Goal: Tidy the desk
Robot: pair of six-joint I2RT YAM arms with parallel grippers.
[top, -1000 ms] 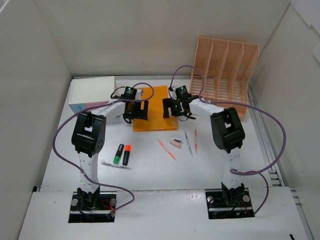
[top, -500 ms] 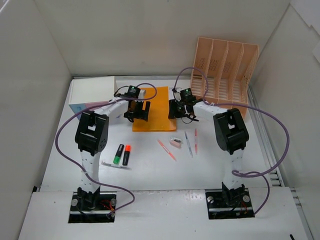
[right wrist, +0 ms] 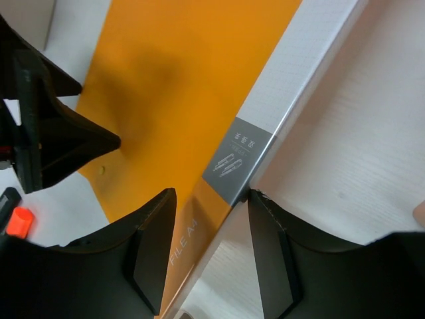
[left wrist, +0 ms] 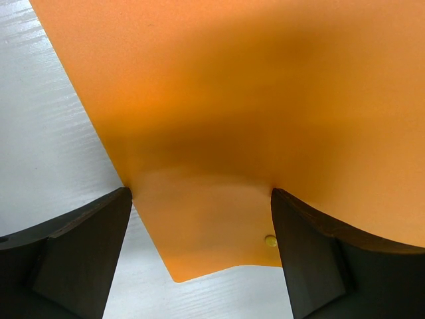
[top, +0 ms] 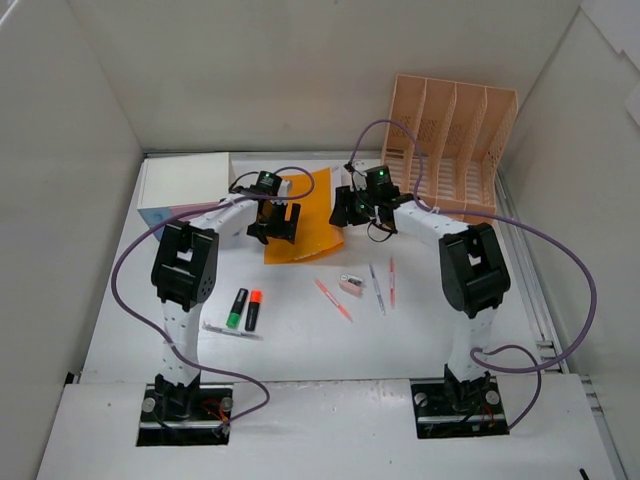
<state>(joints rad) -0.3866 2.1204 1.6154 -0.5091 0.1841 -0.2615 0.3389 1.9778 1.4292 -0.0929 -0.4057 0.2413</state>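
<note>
The white desk (top: 300,345) holds an orange A4 folder (top: 300,215) with a grey-white spine bar (right wrist: 279,126). My right gripper (top: 352,208) is part open around the spine edge; in the right wrist view (right wrist: 209,219) the bar runs between its fingers, and the folder's right side is raised and tilted. My left gripper (top: 275,222) is open at the folder's near left corner. In the left wrist view the corner of the folder (left wrist: 219,219) lies between its wide-apart fingers (left wrist: 86,252).
A peach file rack (top: 450,150) stands at the back right, a white drawer box (top: 185,185) at the back left. Green (top: 236,308) and orange (top: 253,310) highlighters and a white pen (top: 232,330) lie front left. Pens (top: 377,288) and a small eraser (top: 350,284) lie at centre.
My right gripper moved up, lifting the folder's right edge, so the folder now stands tilted and looks narrower. The left gripper has stayed at the folder's left corner.
</note>
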